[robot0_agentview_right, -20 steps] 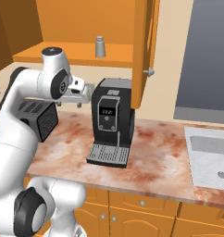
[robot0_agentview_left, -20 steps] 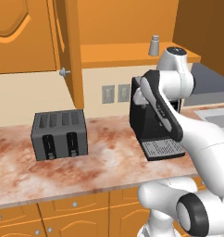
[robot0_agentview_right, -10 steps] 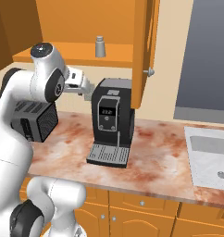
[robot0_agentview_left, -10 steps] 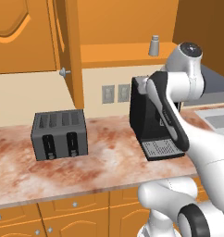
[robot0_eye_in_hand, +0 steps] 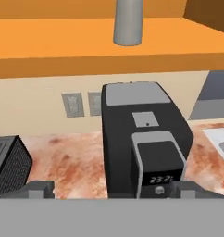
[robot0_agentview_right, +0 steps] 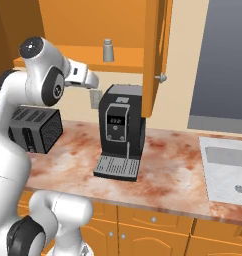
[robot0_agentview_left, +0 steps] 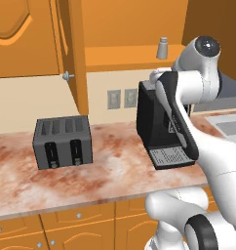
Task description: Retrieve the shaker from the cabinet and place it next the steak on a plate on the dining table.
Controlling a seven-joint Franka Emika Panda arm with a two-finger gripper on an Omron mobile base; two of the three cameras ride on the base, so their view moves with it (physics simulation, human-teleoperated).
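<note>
The cabinet [robot0_agentview_left: 71, 53] stood open above the coffee machine [robot0_agentview_right: 119, 130], its door swung aside. The shaker [robot0_agentview_right: 108, 50] stood upright on the cabinet's shelf, above and just behind the coffee machine, with bare shelf around it. The gripper [robot0_eye_in_hand: 109, 189] hung in front of the coffee machine and below the shelf, fingers spread wide and empty. The shaker looked light, rigid and smooth, perhaps slippery; a squeeze across its grey body under the cap seemed safest

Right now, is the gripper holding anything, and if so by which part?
Nothing is held. The gripper is spread apart with only air between the fingertips. The shaker stands untouched on the open cabinet's shelf, above the coffee machine.
</note>
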